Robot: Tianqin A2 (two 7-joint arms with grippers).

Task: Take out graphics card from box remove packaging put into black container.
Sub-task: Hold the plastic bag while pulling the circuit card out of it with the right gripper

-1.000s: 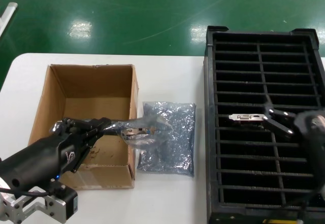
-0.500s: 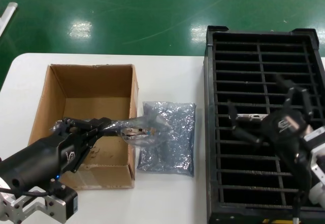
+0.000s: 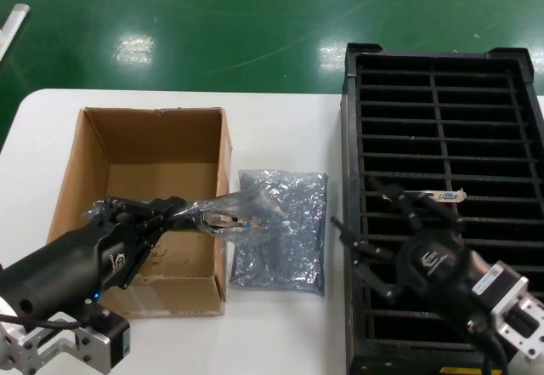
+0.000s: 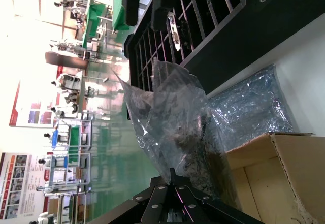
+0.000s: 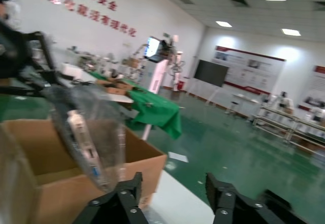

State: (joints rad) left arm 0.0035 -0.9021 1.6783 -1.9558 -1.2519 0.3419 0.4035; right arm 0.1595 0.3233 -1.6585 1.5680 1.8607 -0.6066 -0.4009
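Graphics card [image 3: 435, 195] slotted — right pincer [image 3: 371, 237] withdrawn, open

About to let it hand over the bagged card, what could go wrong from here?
1. The left hand pinches only the bag's end, so the card inside may slip or swing.
2. The open right hand is beside the crate wall and may clip it.
3. It might snag the empty bag below.
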